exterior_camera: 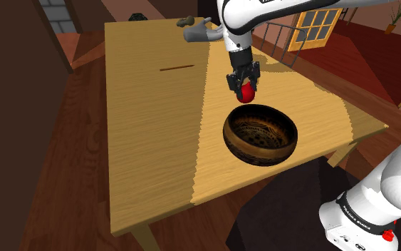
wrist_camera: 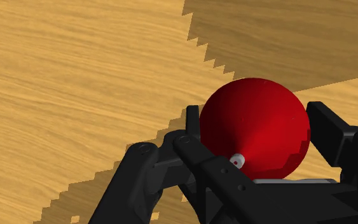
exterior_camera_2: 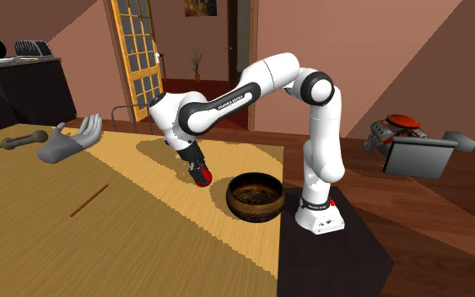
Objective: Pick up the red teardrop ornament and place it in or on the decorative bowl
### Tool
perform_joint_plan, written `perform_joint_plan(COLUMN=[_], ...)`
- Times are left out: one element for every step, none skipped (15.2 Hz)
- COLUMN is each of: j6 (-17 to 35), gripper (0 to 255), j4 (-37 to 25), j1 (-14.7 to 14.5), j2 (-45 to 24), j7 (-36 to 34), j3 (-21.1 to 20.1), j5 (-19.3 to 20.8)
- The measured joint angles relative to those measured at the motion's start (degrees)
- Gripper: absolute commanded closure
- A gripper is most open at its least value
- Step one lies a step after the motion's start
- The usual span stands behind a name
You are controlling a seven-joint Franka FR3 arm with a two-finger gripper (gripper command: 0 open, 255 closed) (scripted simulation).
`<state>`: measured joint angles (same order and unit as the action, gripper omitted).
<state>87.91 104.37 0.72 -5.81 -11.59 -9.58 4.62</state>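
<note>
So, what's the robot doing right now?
Gripper shut on red ornament. Ornament on the table, beside the bowl, not over it. Nothing between them.

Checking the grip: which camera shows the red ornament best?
The wrist view: the red ornament looms large, clasped in the tool. The shoulder and second exterior views show it small, near the bowl.

Wooden table: grey hand-shaped figure at far end, dark mallet-like piece just beside it. Thin dark stick lies flat, nearer. Yellow-framed glazed door beyond the table.
</note>
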Motion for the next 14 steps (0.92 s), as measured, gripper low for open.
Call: perform_joint_plan(j6=[-0.3, -0.9, -1.6, -2.3, -3.0, -3.7, -4.4, -5.1, -5.8, -6.5, -7.3, -8.2, -8.9, -9.7], gripper=[255, 255, 255, 255, 255, 255, 255, 255, 255, 255, 255, 255, 255, 255], j4=[-0.3, -0.7, -1.3, -1.8, -2.6, -3.3, -3.7, -4.4, -5.1, -5.7, -6.5, -7.3, -8.3, -9.2], j1=[0.0, 0.0, 0.1, 0.1, 0.0, 0.0, -0.1, 0.0, -0.1, -0.1, 0.0, 0.0, -0.1, -0.1], j2=[0.1, 0.2, 0.3, 0.5, 0.5, 0.5, 0.7, 0.8, 0.7, 0.9, 0.8, 0.9, 0.6, 0.6], j7=[0.0, 0.1, 0.2, 0.3, 0.3, 0.3, 0.3, 0.4, 0.4, 0.4, 0.5, 0.6, 0.6, 0.6], j3=[0.0, 0.0, 0.0, 0.1, 0.0, 0.0, -0.1, 0.0, 0.0, -0.1, 0.0, 0.0, -0.1, -0.1], j5=[0.0, 0.0, 0.0, 0.0, -0.1, 0.0, -0.1, -0.1, -0.1, -0.1, -0.1, -0.1, -0.1, -0.1])
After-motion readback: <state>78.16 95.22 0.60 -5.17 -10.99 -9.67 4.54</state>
